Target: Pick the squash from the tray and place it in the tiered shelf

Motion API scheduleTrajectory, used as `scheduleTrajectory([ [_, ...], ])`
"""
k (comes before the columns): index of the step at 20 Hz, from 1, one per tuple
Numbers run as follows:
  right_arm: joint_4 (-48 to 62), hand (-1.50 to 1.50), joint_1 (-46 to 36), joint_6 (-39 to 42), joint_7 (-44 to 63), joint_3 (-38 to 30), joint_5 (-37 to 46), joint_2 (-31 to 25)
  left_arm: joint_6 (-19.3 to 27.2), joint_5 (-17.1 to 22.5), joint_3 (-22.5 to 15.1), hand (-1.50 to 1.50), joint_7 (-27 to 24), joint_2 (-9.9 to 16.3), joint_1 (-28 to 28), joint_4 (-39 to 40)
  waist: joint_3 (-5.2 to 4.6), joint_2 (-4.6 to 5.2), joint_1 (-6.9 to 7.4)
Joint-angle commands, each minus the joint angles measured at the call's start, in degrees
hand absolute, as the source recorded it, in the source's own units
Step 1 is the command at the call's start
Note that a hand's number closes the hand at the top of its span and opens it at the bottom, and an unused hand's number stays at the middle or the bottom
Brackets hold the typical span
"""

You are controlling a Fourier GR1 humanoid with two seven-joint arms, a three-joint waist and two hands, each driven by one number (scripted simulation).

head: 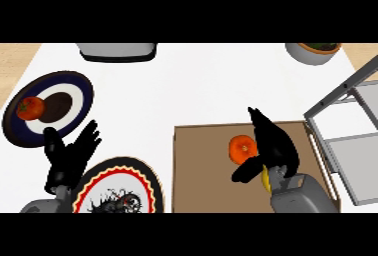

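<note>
Look at the lower right of the frame. The squash [263, 179] is a small yellow thing on the brown tray [203, 170], and most of it hides under your right hand [272, 147]. Only a thin yellow strip shows, so its long way seems to run up and down the frame, but you cannot be sure. The fingers [260, 121] are straight and stretched toward the top, with the thumb out to the left; they do not curl round the squash yet.

A squash is likely hard, smooth and a bit slippery, so take it round the middle. An orange fruit [241, 148] sits just beside the hand.

The tiered shelf [354, 145] waits at the right edge. Your left hand [70, 155] rests with fingers spread at lower left.
</note>
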Motion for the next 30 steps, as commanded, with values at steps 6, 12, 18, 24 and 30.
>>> scheduleTrajectory([
  [6, 6.32, -1.5, 2.88, -3.57, -6.95, -2.0, 7.19, 0.8, -4.18, -0.46, 3.28, 0.0, -3.6, 0.31, -0.5, 5.43, -0.01, 0.04, -0.15],
  [12, 17.35, -1.5, 0.27, -10.16, -15.1, -4.67, 9.37, 4.82, -3.0, -1.56, 3.15, 0.0, -1.92, -1.21, 1.23, 0.61, 0.01, 0.05, 0.12],
  [18, 18.13, -1.5, 1.66, -10.81, -18.29, -5.45, 11.61, 6.65, -4.25, -1.84, 5.16, 0.0, 0.19, -0.77, -1.01, 1.27, 0.0, 0.01, -0.04],
  [24, 24.85, 1.5, -4.05, 1.7, -25.09, -1.87, 9.55, 2.31, -6.05, -1.86, 5.53, 0.0, -3.38, 0.19, -1.03, 5.13, -0.01, 0.15, 0.27],
  [30, 24.34, 1.5, 1.39, -8.34, -29.23, -1.99, 10.37, 6.87, -5.61, -1.8, 5.04, 0.0, -0.06, -0.55, 1.77, -0.24, 0.03, -0.02, 0.11],
])
